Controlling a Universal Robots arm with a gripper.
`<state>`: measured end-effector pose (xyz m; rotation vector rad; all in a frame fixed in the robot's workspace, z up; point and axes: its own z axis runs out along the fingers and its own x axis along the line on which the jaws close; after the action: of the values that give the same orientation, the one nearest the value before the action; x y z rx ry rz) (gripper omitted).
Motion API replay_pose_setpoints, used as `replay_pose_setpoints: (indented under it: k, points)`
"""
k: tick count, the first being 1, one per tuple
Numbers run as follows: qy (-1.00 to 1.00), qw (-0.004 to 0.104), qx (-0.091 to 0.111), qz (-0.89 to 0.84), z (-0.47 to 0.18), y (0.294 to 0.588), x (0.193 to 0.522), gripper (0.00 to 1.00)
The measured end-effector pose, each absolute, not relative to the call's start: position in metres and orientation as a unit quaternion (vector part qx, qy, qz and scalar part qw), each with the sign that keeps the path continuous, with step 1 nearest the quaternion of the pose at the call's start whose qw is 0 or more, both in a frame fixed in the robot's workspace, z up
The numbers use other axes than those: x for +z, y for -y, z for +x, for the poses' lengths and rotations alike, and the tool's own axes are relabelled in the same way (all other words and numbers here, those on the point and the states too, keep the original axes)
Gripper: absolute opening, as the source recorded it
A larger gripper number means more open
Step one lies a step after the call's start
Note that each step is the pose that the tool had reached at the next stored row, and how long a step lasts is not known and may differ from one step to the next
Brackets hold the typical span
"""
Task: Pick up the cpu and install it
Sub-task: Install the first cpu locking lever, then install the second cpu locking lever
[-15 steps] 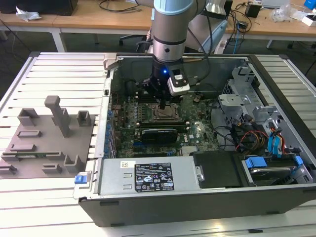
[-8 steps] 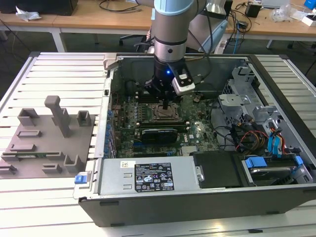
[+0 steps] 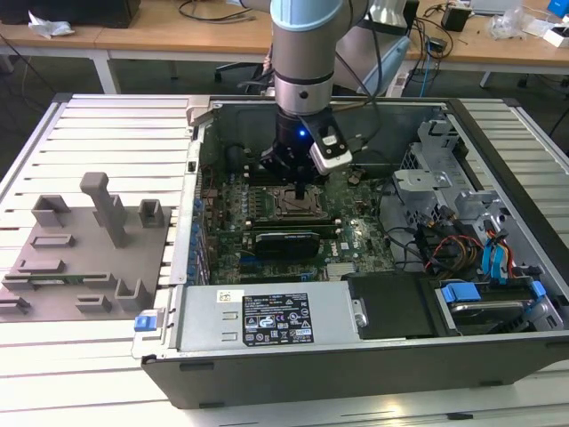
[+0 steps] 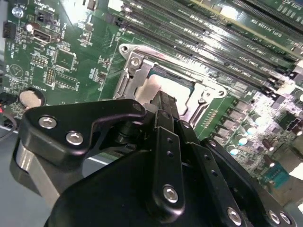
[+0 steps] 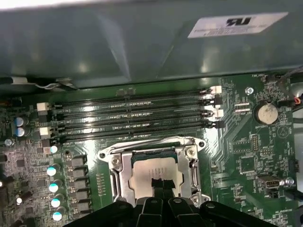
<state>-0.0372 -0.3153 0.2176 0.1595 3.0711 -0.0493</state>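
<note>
Counter (image 3: pixel 80 124): slatted pale surface carrying everything listed.

Case (image 3: pixel 373 365): open black computer chassis lying on its side on the counter, the end effector lowered into it. Holds a green board (image 3: pixel 231 240), a long black card (image 3: pixel 286 242) just in front of the end effector as the exterior view shows it, a grey drive cage (image 3: pixel 427 169) and bundled cables (image 3: pixel 453 249) well off towards the exterior view's right, and a labelled metal box (image 3: pixel 267 318) along the near wall.

Fixture (image 3: pixel 84 249): grey moulded tray with posts and pockets, on the counter, well apart from the end effector, towards the exterior view's left.

Arm (image 3: pixel 302 53): pale blue and silver, descending vertically into the case.

Memory slots (image 5: pixel 132 118): four long black rows on the board, just beyond the socket.

Socket (image 5: pixel 118 163): square metal frame on the board, directly beneath the end effector.

End effector (image 5: pixel 161 182): black, fingers drawn close together, tips meeting at the cpu's top plate; whether they pinch it I cannot tell.

Cpu (image 5: pixel 147 170): thin flat square, pale silver-white plate, seated inside the socket frame, also seen in the second wrist view (image 4: pixel 147 90).
</note>
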Motion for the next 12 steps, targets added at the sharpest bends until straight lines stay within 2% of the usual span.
replay_pose_setpoints:
  k: [12]
  points:
    - [-0.998, 0.033, -0.016, 0.052, -0.038, 0.315, 0.228, 0.11]
